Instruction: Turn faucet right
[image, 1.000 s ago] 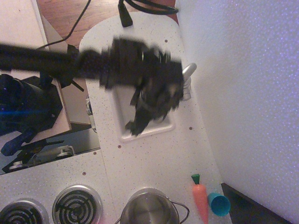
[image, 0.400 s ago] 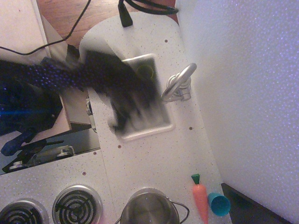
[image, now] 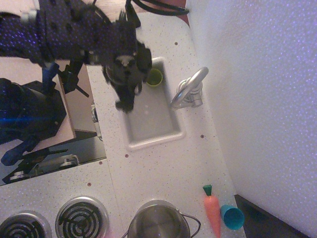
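The faucet [image: 188, 89] is a small silver-grey tap with an arched spout, standing on the counter at the right rim of the white sink [image: 151, 136]. Its spout curves out over the basin's right edge. My gripper [image: 126, 101] is black and blurred by motion, over the sink's upper left part, well left of the faucet and not touching it. Its fingers hang down toward the basin and I cannot tell how they stand. A green cup [image: 154, 77] lies in the sink's far corner.
A steel pot [image: 159, 221] stands at the bottom edge beside two stove burners [image: 81, 217]. A toy carrot [image: 212, 209] and a blue cup [image: 232, 216] lie at the bottom right. A white wall [image: 257, 99] runs along the right. Black cables [image: 148, 7] lie at the top.
My gripper has drawn back from the faucet, moving left and up across the sink. The faucet, half hidden a second ago, is now in full view, its spout over the basin's right edge.
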{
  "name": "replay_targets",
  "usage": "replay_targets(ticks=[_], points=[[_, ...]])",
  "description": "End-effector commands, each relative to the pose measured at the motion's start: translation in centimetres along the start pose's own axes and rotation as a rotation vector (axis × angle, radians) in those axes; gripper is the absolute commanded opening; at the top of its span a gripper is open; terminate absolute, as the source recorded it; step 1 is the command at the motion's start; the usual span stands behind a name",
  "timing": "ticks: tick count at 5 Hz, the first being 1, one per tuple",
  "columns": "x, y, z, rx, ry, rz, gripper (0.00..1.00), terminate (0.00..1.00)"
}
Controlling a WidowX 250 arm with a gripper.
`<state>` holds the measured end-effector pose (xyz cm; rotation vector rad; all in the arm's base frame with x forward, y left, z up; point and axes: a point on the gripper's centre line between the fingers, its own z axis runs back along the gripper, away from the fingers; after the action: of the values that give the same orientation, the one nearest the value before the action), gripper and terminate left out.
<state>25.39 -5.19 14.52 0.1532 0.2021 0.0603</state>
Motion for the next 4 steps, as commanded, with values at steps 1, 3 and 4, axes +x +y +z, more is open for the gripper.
replay_targets(ticks=[1, 3, 4], points=[[3.4, -3.0, -1.0, 0.148, 0.228, -0.283, 1.00, 0.00], [1.8, -4.1, -1.2, 0.110, 0.416, -0.367, 1.00, 0.00], [0.7, -4.5, -1.3, 0.102, 0.400, -0.397, 1.00, 0.00]])
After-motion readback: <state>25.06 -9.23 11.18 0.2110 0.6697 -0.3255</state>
